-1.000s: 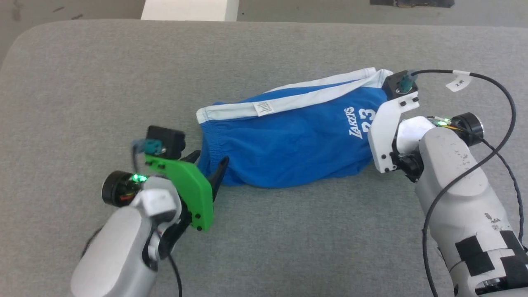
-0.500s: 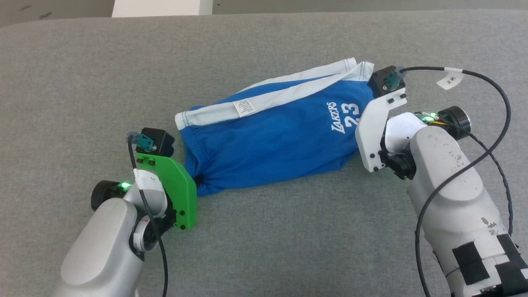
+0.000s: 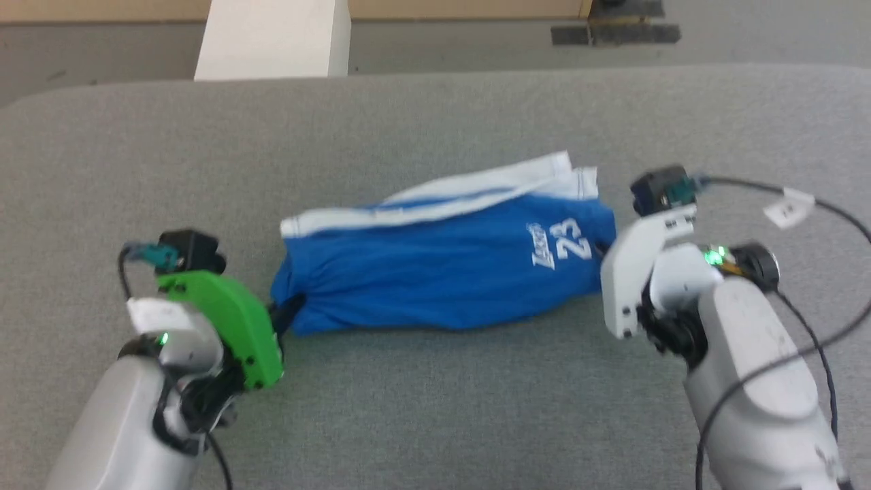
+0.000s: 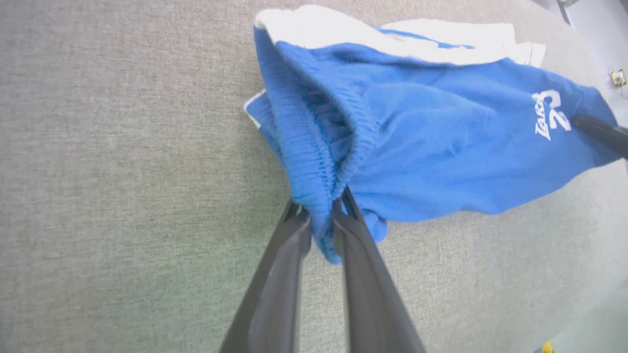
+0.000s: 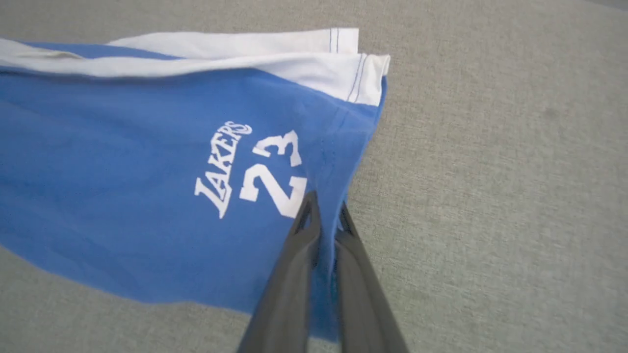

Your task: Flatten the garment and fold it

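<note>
The garment (image 3: 435, 269), bright blue shorts with white stripes and a white "23", hangs stretched between my two grippers just over the grey surface. My left gripper (image 4: 321, 213) is shut on the ribbed waistband end of the garment (image 4: 343, 127), with blue cloth pinched between its dark fingers (image 4: 279, 274). In the head view the left gripper (image 3: 282, 314) sits at the garment's left end. My right gripper (image 5: 326, 211) is shut on the hem of the garment (image 5: 147, 162) beside the white number. The right gripper (image 3: 602, 248) holds the garment's right end.
The grey padded surface (image 3: 435, 408) runs wide on all sides of the garment. Beyond its far edge stand a white block (image 3: 272, 37) and a dark patch on the floor (image 3: 616, 30). A black cable with a white tag (image 3: 786, 207) loops beside my right arm.
My left gripper has closed on the waistband end, which it stood open beside a second ago. The garment now hangs straighter between both grippers. The head camera has shifted.
</note>
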`<state>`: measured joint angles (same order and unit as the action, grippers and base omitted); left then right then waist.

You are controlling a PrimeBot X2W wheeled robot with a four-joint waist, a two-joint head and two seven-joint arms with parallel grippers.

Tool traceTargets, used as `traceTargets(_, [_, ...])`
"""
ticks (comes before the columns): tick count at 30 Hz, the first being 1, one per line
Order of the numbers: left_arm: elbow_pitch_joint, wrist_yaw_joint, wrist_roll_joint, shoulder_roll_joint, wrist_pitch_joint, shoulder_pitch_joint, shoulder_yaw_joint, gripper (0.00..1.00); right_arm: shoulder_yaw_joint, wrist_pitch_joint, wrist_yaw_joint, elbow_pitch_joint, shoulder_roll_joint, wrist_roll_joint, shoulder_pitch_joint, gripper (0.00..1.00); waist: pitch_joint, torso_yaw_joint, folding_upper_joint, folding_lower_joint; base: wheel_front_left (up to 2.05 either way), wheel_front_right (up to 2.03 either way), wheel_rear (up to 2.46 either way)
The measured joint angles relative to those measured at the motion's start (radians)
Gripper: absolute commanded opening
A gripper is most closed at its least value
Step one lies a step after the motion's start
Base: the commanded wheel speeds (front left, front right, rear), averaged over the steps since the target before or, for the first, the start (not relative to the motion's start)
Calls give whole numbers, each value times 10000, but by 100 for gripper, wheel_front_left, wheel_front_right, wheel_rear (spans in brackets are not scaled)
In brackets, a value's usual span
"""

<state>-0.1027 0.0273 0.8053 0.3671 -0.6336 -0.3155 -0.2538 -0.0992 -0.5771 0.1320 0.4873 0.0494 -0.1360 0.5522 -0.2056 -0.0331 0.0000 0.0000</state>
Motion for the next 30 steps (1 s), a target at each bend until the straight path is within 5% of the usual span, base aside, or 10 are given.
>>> traceTargets(8, [1411,709,508,391,-648,2250,245,0,729,-903,2,-3032,-10,-596,-3152,0,682,203,0,-1,0,0,0])
traceTargets(14, [1670,1154,706,470,-922,3396,297,0,907,-1419,4,-4098,-25,-1120,-4954,0,801,210,0,-1,0,0,0])
traceTargets(15, [1687,1164,748,447,-878,3455,337,22,917,-1417,4,-4151,-27,-1191,-5096,0,812,199,0,-1,0,0,0])
traceTargets(16, [1718,1164,811,424,-853,3483,380,71,941,-1383,4,-4222,-27,-1266,-5227,0,826,181,0,0,0,0,0])
traceTargets(17, [1751,1162,894,397,-794,3498,422,100,963,-1287,4,-4293,-23,-1289,-5314,25,844,163,0,0,0,0,0])
traceTargets(18, [1789,1160,976,339,-677,3498,493,100,986,-1174,4,-4345,-17,-1358,-5359,100,866,144,0,-1,0,0,0])
traceTargets(23, [2146,1127,1018,167,330,3450,1175,100,1381,-861,2,-4786,-10,-1609,-5366,100,1030,68,0,-1,0,0,0])
traceTargets(30, [1906,334,-838,332,4096,3194,1860,100,2324,-1241,2,-5091,6,-1124,-4934,100,1082,92,0,-1,0,0,0])
